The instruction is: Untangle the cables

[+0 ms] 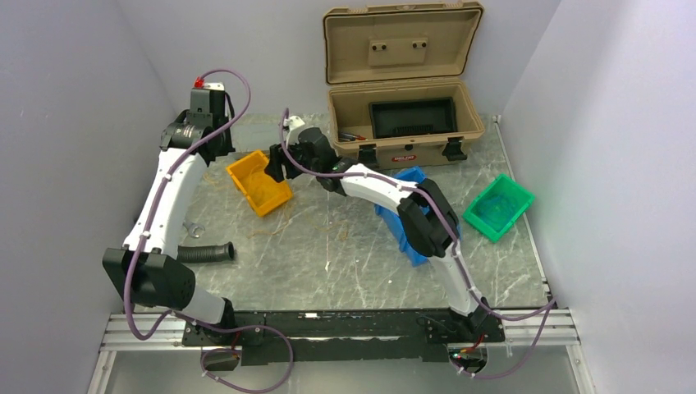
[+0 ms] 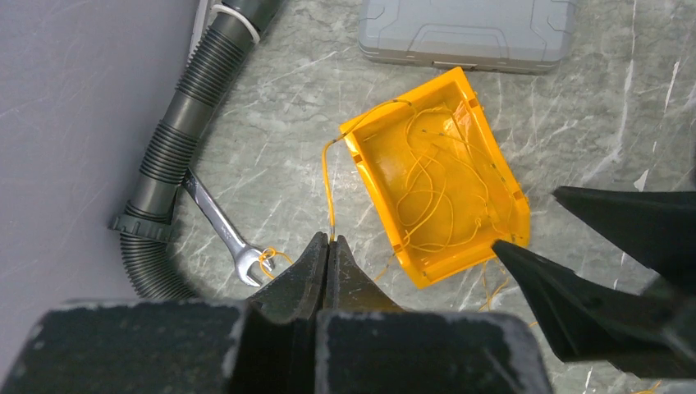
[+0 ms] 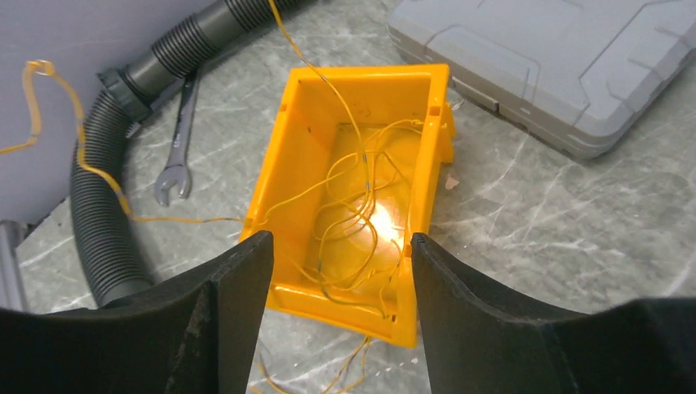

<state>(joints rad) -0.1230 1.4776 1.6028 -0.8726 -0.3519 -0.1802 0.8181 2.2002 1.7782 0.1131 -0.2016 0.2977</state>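
A tangle of hair-thin orange-yellow cables point(image 3: 361, 215) lies in a yellow bin point(image 3: 308, 123), also seen in the left wrist view point(image 2: 427, 185) and the top view point(image 1: 259, 182). One strand point(image 2: 327, 185) runs over the bin's rim to my left gripper point(image 2: 331, 240), which is shut on it just left of the bin point(image 1: 217, 152). My right gripper point(image 3: 338, 242) is open above the bin's near end, a finger on either side, touching nothing point(image 1: 273, 167). More loose strands point(image 3: 78, 152) lie on the table.
A black corrugated hose point(image 2: 176, 139) and a wrench point(image 2: 217, 226) lie left of the bin. A grey case point(image 2: 468, 29) lies beyond it. An open tan case point(image 1: 402, 90) stands at the back; a blue bin point(image 1: 409, 176) and a green bin point(image 1: 496, 205) sit at the right.
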